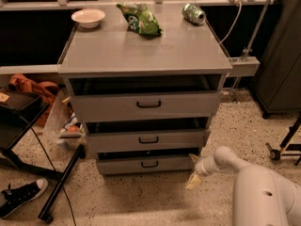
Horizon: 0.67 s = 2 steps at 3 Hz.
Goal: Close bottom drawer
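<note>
The bottom drawer (pixel 148 164) is the narrowest grey front at the foot of the cabinet (pixel 141 55), with a small black loop handle. It stands slightly pulled out, with a dark gap above it. My gripper (pixel 192 172) is low by the floor, just off the drawer's right end, on the white arm (pixel 225 161) that reaches in from the lower right. Its two pale fingers (pixel 192 181) are spread apart and hold nothing. The upper one is at the drawer's right front corner.
The middle drawer (pixel 148 139) and top drawer (pixel 146 105) also stand partly out. A white bowl (pixel 88 18), a green bag (pixel 141 19) and a can (pixel 194 13) lie on the cabinet top. A black stand leg (pixel 61 182), a shoe (pixel 21 197) and clutter are at left.
</note>
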Tool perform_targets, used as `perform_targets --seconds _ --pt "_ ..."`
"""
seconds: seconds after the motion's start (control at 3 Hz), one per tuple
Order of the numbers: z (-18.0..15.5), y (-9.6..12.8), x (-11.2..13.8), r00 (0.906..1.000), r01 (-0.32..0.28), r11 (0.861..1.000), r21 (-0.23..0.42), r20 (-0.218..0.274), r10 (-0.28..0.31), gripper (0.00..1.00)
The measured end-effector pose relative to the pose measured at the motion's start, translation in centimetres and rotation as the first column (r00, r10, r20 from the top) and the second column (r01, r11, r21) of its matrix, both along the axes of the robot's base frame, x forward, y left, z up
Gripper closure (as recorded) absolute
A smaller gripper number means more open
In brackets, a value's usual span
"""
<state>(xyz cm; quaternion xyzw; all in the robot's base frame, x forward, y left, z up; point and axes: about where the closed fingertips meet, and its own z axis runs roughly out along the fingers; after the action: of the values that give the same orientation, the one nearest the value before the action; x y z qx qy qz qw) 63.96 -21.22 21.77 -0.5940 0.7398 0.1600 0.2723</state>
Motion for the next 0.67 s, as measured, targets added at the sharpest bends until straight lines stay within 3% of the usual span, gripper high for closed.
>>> perform_targets --seconds 0.67 --pt "3.9 -5.5 -2.5 0.9995 0.008 1.000 -0.021 -0.030 -0.009 0.00"
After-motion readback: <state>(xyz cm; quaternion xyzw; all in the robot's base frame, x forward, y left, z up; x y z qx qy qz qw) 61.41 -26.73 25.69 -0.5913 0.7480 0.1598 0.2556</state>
